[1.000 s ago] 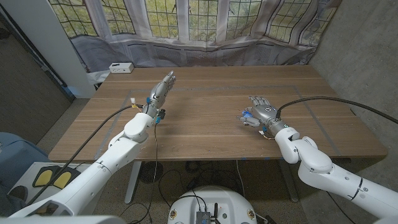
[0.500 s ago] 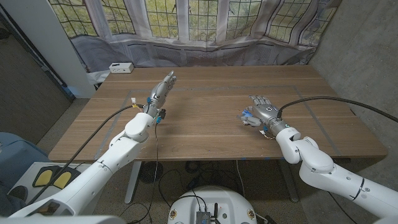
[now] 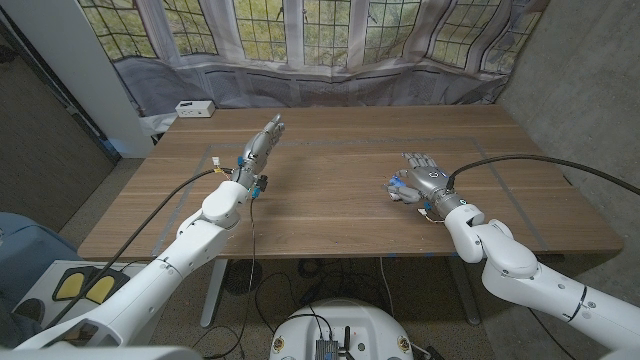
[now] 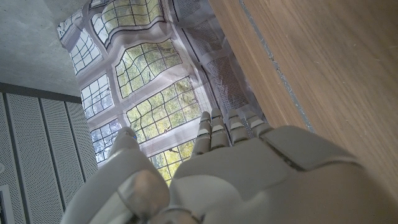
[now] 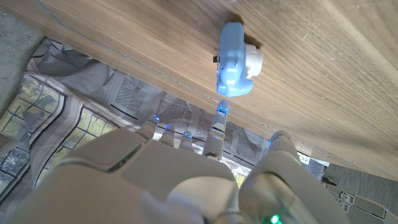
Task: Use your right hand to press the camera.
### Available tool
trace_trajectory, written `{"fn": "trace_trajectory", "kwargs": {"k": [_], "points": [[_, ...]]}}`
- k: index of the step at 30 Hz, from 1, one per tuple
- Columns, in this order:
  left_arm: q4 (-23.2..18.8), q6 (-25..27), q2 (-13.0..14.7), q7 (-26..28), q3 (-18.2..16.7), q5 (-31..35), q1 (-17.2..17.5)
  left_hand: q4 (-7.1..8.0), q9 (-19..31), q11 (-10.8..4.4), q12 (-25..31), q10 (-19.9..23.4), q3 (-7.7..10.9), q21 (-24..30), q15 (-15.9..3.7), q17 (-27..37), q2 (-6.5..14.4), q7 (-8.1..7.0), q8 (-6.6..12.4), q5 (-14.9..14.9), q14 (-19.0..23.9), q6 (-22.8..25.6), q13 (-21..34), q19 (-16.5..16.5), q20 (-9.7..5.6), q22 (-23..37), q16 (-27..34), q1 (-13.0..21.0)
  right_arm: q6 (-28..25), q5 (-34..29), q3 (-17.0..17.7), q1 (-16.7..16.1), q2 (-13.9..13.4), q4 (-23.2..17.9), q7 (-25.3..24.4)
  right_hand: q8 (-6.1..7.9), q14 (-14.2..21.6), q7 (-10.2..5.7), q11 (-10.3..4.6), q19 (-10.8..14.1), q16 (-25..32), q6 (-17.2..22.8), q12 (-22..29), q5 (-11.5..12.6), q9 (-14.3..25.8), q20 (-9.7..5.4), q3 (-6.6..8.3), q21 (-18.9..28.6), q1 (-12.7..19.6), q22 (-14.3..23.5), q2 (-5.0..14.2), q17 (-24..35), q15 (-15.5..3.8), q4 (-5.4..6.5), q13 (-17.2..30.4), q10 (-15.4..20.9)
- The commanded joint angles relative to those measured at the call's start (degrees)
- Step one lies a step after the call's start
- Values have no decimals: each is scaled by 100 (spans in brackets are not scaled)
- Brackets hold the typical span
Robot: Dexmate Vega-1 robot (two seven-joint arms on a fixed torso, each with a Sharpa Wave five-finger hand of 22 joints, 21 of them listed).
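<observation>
The right hand's fingers (image 5: 219,118) are stretched out and slightly apart, holding nothing. In the right wrist view one fingertip reaches close to the edge of the small light-blue camera (image 5: 236,60), but whether it touches cannot be told from that angle. In the head view the right hand (image 3: 424,172) hovers palm-down over the right half of the table (image 3: 330,200), and the camera (image 3: 400,188) shows as a blue shape just beside and partly under the hand's inner edge. The camera lies on the wood with its round white front part turned sideways.

The left hand's fingers (image 4: 227,127) are straight and held close together, gripping nothing. In the head view the left hand (image 3: 262,140) stands on its edge over the left half of the table, fingers pointing toward the far side, well apart from the camera. Its forearm carries a small cluster of blue and black fittings near the wrist, with a black cable trailing back along the arm.

Thin lines mark out a large rectangle on the tabletop. A small white box (image 3: 194,108) sits at the far left corner of the table. Behind the table hangs a cloth backdrop (image 3: 330,45) printed with leaded windows and green foliage.
</observation>
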Motion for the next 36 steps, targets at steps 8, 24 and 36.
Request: {"fn": "trace_trajectory", "kwargs": {"k": [8,24,36], "points": [[108,-113,-75,19,18,42,-50,16,17,-36,-17,80,44,10,-11,15,-44,-5,5,0,6,93,12,-37,28,11,18,-2,-34,38,-72,82,14,98,57,19,-1027,-2,-48,-1077,36,59,36,3,27,51,47,32,32,24,1,18,-2,-9,20,-137],[120,-85,-80,12,23,13,-45,14,18,-40,-20,83,52,13,-13,15,-39,-8,2,0,9,105,12,-37,33,11,15,3,-96,-39,-136,81,-11,88,79,32,-969,-24,-74,-1044,51,139,47,1,27,57,53,34,34,24,-8,18,-11,-16,18,-68],[12,-24,-42,47,17,15,10,14,18,-40,-20,90,57,12,-4,15,-36,-6,-1,0,0,111,13,-42,35,12,10,4,-206,-611,-337,155,-98,80,332,38,-917,-42,-90,-1028,66,193,53,-1,26,62,56,33,31,24,-16,18,-15,-18,17,-17]]}}
